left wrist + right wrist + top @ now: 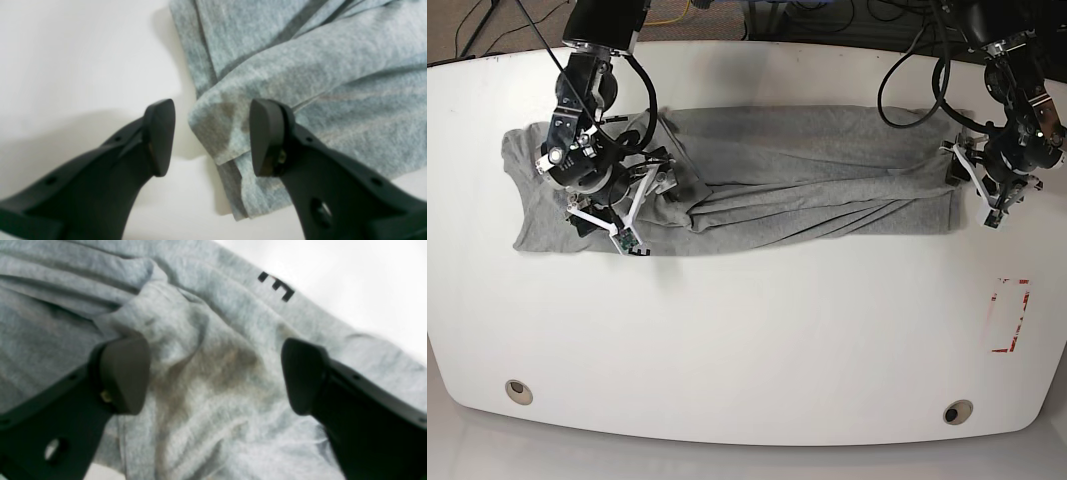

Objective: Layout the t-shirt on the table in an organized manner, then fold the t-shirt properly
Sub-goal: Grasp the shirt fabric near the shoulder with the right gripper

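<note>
across the far half of the counter [747,340] lies the t-shirt [807,190], rumpled; both hands gape, grasping nothing. left hand [213,136] should pinch the corner fully; right hand [213,376] a single layer.

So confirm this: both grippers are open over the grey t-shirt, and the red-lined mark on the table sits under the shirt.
Not quite. The red-lined mark lies on bare table, clear of the t-shirt, as the base view shows. The left gripper and right gripper are open over it.
</note>
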### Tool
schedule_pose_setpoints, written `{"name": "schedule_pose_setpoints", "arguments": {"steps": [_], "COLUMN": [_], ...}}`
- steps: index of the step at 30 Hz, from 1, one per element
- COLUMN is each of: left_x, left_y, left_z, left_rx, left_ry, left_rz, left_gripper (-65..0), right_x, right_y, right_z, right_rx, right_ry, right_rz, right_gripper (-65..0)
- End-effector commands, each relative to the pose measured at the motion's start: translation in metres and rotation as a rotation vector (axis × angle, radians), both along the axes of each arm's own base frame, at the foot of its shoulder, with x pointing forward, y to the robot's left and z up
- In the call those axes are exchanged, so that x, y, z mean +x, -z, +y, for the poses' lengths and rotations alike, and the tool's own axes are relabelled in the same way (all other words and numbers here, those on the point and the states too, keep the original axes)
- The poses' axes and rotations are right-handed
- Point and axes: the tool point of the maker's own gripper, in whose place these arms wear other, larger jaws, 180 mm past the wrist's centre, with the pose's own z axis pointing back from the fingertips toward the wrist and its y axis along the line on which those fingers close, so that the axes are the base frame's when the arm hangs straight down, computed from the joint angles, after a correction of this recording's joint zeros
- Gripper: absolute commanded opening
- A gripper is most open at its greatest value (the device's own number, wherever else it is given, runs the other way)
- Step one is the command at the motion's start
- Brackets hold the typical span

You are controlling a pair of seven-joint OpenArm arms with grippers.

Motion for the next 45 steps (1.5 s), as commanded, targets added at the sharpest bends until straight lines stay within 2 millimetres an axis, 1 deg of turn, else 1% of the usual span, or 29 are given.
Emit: {"name": "schedule_pose_setpoints", "arguments": {"steps": [1, 4, 5, 6, 7, 10, 14, 18, 19, 21, 29, 33, 35, 38, 41, 42, 45], "left_x": [0.007, 0.007, 0.007, 0.007, 0.008, 0.008, 0.009, 0.009, 0.009, 0.009, 0.01, 0.01, 0.01, 0.01, 0.01, 0.01, 0.01], "left_y": [-0.012, -0.012, -0.012, -0.012, -0.013, -0.013, -0.013, -0.013, -0.013, -0.013, -0.013, -0.013, -0.013, -0.013, -0.013, -0.013, -0.012], "left_z": [0.007, 0.007, 0.007, 0.007, 0.007, 0.007, 0.007, 0.007, 0.007, 0.007, 0.006, 0.005, 0.005, 0.005, 0.005, 0.005, 0.005], "left_rx": [0.017, 0.017, 0.018, 0.018, 0.018, 0.017, 0.017, 0.017, 0.017, 0.017, 0.017, 0.016, 0.016, 0.016, 0.016, 0.016, 0.015], "left_ry": [0.003, 0.003, 0.004, 0.004, 0.004, 0.003, 0.003, 0.003, 0.003, 0.003, 0.004, 0.007, 0.007, 0.007, 0.007, 0.007, 0.008], "left_rz": [-0.04, -0.04, -0.041, -0.041, -0.042, -0.043, -0.044, -0.046, -0.046, -0.044, -0.046, -0.045, -0.043, -0.043, -0.043, -0.043, -0.043], "left_gripper": [-31.8, -31.8, -31.8, -31.8, -31.8, -31.8, -31.8, -31.8, -31.8, -31.8, -31.8, -31.8, -31.8, -31.8, -31.8, -31.8, -31.8], "right_x": [0.012, 0.013, 0.012, 0.013, 0.013, 0.012, 0.011, 0.006, 0.006, 0.004, -0.012, -0.019, -0.02, -0.024, -0.025, -0.025, -0.024], "right_y": [-0.01, -0.003, 0.0, 0.001, 0.004, 0.009, 0.01, 0.007, 0.003, -0.003, -0.017, -0.019, -0.02, -0.016, -0.015, -0.015, -0.016], "right_z": [0.001, 0.002, 0.002, 0.003, 0.002, -0.002, -0.003, -0.005, -0.008, -0.01, -0.017, -0.018, -0.019, -0.019, -0.017, -0.017, -0.016], "right_rx": [0.018, 0.034, 0.042, 0.047, 0.053, 0.052, 0.05, 0.039, 0.025, 0.011, -0.061, -0.082, -0.085, -0.084, -0.076, -0.076, -0.074], "right_ry": [-0.003, 0.0, 0.003, 0.003, 0.003, 0.002, 0.003, 0.002, 0.0, -0.004, -0.009, -0.01, -0.01, -0.01, -0.008, -0.008, -0.008], "right_rz": [-0.05, -0.04, -0.036, -0.036, -0.033, -0.021, -0.019, -0.025, -0.036, -0.056, -0.051, -0.039, -0.039, -0.025, -0.026, -0.026, -0.028], "right_gripper": [-15.5, -24.1, -28.2, -29.6, -34.1, -41.4, -49.6, -54.2, -55.0, -55.2, -54.9, -54.9, -54.9, -54.9, -54.5, -54.2, -46.9]}}
